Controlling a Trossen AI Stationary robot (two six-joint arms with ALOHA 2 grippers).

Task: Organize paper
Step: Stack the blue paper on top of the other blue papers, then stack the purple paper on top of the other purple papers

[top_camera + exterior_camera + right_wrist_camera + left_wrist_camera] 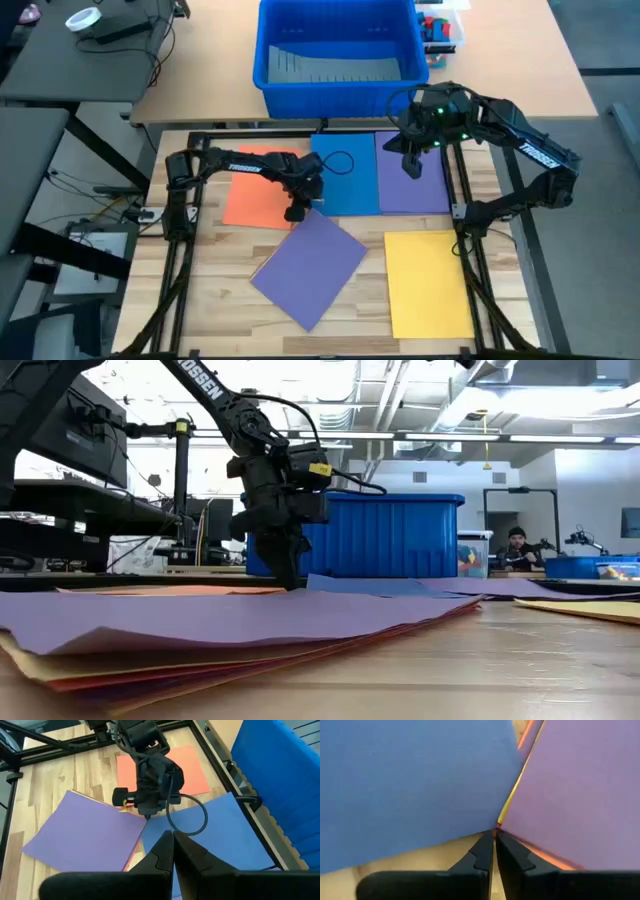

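Wooden table carries orange, blue and purple sheets in a row across the frame's middle, a yellow sheet lower right; sorting looks partly done. A tilted mixed stack remains. Left tool, fingers together, presses its corner; right tool, closed and empty, hovers above purple.

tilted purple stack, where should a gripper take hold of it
Grip the tilted purple stack at its far corner, coming in low from the blue sheet side. It lies flat, so only an edge offers purchase, and the left gripper is already at that corner.
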